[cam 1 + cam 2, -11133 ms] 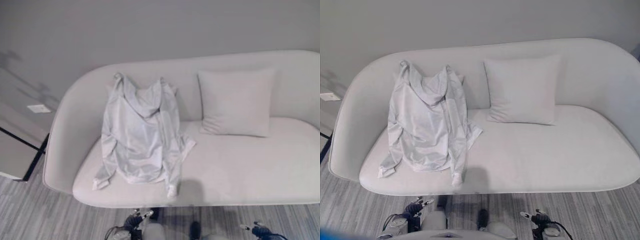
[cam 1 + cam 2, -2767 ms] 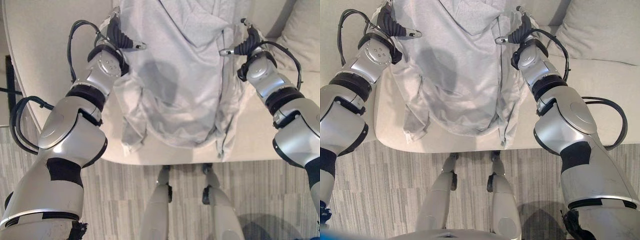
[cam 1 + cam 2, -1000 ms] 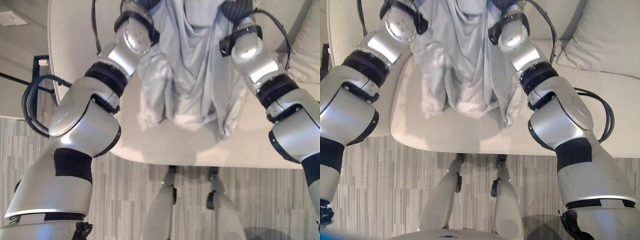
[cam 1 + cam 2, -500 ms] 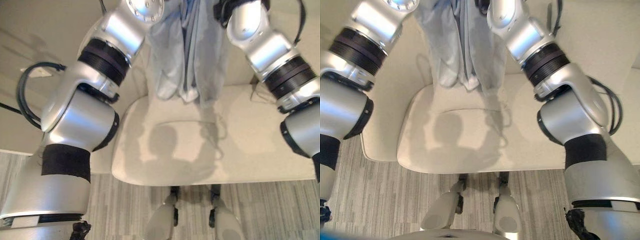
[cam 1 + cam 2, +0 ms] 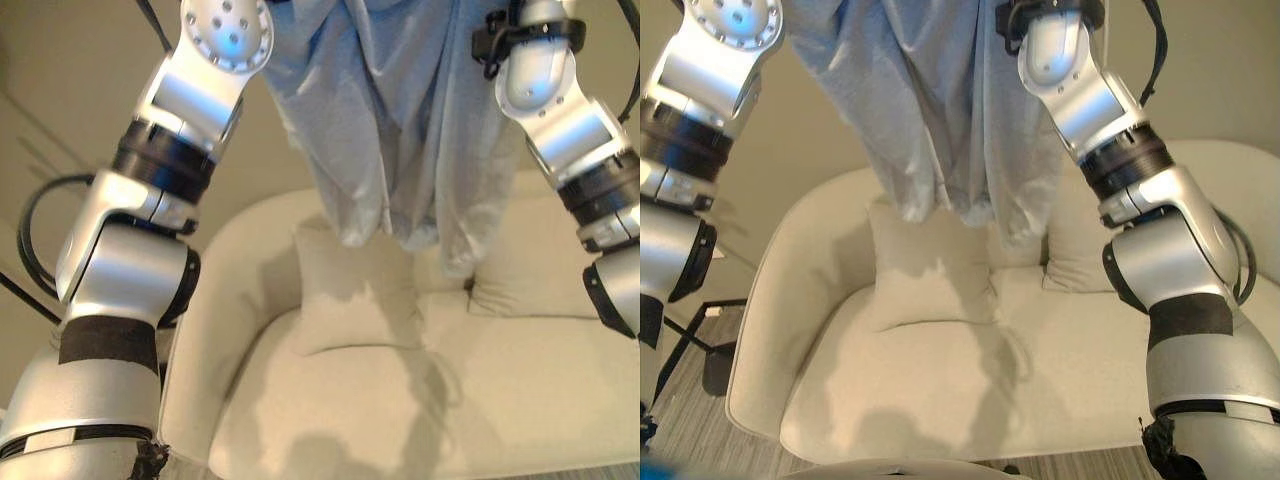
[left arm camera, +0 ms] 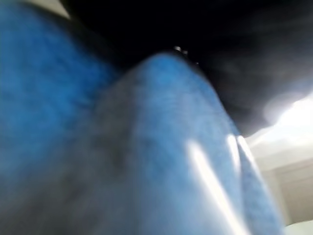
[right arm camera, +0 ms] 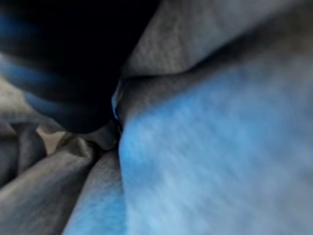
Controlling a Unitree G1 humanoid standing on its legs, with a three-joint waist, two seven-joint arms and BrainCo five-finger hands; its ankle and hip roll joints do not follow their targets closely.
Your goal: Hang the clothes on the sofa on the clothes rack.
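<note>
living room, cream sofa [image 5: 940,390], cushions [image 5: 925,275]

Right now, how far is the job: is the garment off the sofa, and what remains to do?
Done: the light grey hooded jacket is lifted clear of the sofa and hangs between both raised arms above the cushions. In hand: cloth fills both wrist views, though the fingers are hidden. Left: carrying it to the clothes rack and hanging it there.
</note>
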